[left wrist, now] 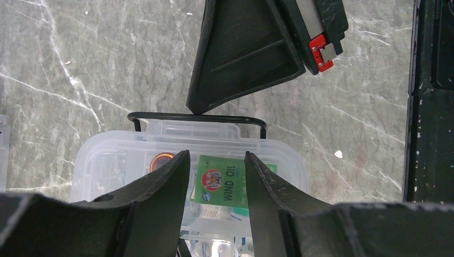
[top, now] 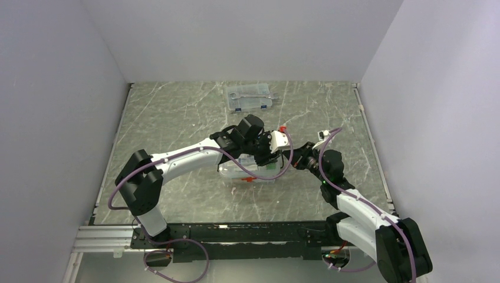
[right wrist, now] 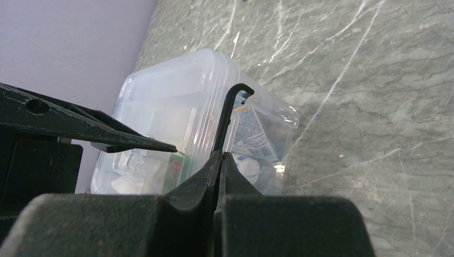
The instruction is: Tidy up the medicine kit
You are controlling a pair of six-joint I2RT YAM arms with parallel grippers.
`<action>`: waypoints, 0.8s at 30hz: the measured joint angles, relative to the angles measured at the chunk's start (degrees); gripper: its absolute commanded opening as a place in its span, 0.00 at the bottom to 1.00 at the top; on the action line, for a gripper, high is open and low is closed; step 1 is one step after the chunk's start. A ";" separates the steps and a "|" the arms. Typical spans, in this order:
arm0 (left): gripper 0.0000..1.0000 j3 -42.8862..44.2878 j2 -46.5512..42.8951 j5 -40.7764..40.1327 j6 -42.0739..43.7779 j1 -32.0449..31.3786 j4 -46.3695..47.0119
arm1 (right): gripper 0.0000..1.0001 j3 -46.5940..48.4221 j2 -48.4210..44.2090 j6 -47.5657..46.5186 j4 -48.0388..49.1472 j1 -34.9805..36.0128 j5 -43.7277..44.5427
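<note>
Marble tabletop [top: 177, 118] carries the medicine kit [top: 250, 174]. Right gripper [right wrist: 219, 155] pinches its black handle [right wrist: 227, 112]; left gripper [left wrist: 217, 155] hovers spread above the lid [left wrist: 115, 155].

The tabletop [top: 177, 118]: grey-green stone look w/ thin white lines all over. The clear see-through plastic box [left wrist: 107, 160] has a thin black wire handle [left wrist: 198, 115] & a little red latch [top: 250, 178]. Inside is a green packet [left wrist: 222, 179] w/ white letters & a round orange-red pic. The flat clear case [top: 249, 98] has blue clips. The left claw [left wrist: 217, 156] & right claw [right wrist: 220, 158]: black. The left arm [top: 183, 160] & right arm [top: 361, 207]: white w/ black joints, purple cables [top: 118, 188]. The walls [top: 59, 88]: pale grey-purple.
</note>
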 measured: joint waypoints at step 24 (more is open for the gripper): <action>0.41 1.11 1.53 -0.07 0.04 -0.15 1.09 | 0.00 2.29 0.31 -0.85 2.29 2.43 -3.74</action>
